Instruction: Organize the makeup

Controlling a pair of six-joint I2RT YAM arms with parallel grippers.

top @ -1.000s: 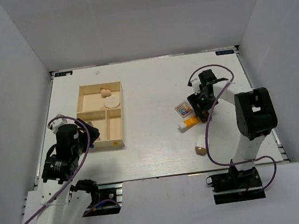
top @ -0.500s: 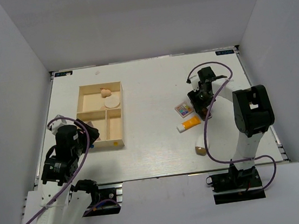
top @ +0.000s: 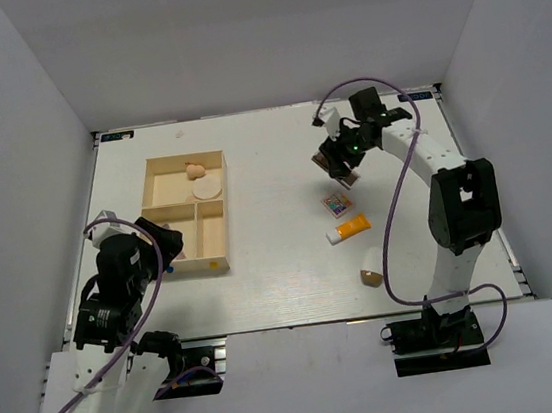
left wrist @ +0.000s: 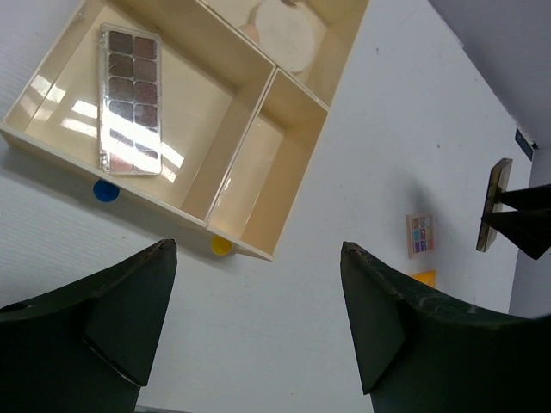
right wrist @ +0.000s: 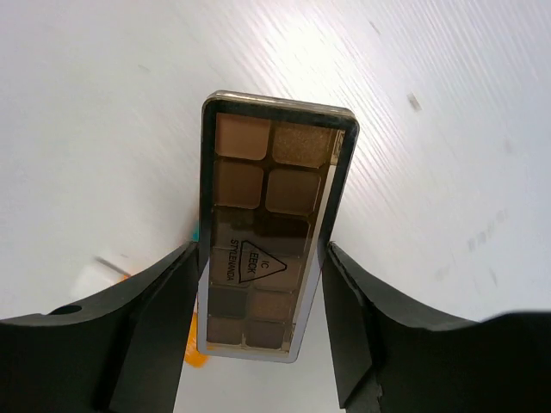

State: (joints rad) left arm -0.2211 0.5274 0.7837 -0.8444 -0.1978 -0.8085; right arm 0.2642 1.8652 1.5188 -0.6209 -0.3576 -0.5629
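My right gripper [top: 339, 163] is shut on a brown rectangular palette [right wrist: 271, 224], held off the table above the square multicolour palette [top: 336, 202]. In the left wrist view that held palette [left wrist: 495, 205] hangs edge-on at the right. An orange white-capped tube [top: 349, 228] and a white-tan egg shape [top: 369, 278] lie nearer the front. The pale wooden divided box [top: 182, 159] holds a round cream puff [top: 206, 188], a peach sponge [top: 194, 169] and another brown palette [left wrist: 129, 99]. My left gripper [left wrist: 258, 249] stands open and empty just in front of the box.
Blue [left wrist: 106, 190] and yellow [left wrist: 221, 246] dot markers sit on the outer face of the box's [left wrist: 232, 142] near wall. Grey walls close in the table on three sides. Purple cables loop off both arms.
The right gripper has closed on the brown palette, lifted it from beside the tube and carried it toward the back left. The left arm has shifted only slightly.
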